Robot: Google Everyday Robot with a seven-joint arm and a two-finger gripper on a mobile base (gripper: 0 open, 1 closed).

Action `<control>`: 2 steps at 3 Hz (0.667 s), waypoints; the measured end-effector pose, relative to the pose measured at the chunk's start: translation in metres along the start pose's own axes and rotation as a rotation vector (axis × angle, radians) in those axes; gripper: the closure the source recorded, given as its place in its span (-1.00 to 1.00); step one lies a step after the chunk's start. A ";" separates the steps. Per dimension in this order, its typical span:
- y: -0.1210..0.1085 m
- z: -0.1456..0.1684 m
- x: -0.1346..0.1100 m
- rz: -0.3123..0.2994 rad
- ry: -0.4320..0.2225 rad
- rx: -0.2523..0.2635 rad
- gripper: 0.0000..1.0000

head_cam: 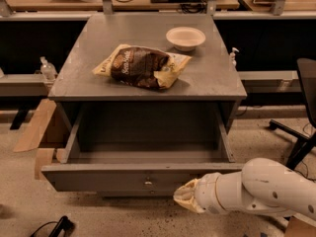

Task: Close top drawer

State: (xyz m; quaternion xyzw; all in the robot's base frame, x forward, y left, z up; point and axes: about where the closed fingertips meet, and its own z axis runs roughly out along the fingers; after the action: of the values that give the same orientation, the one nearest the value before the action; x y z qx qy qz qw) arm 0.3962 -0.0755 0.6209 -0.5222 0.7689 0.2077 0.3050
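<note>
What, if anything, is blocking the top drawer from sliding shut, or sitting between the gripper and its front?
Nothing visible. The drawer shows nothing inside, and the gripper sits low, close before its front, right of the knob. The bag and bowl lie on the cabinet top, off its path.
</note>
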 end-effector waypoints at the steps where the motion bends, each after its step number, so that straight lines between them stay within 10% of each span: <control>1: -0.030 0.011 -0.013 -0.033 0.015 -0.015 1.00; 2: -0.038 0.014 -0.015 -0.039 0.022 -0.021 1.00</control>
State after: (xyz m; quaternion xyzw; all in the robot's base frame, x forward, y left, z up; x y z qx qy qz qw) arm 0.4392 -0.0708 0.6210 -0.5425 0.7596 0.2040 0.2950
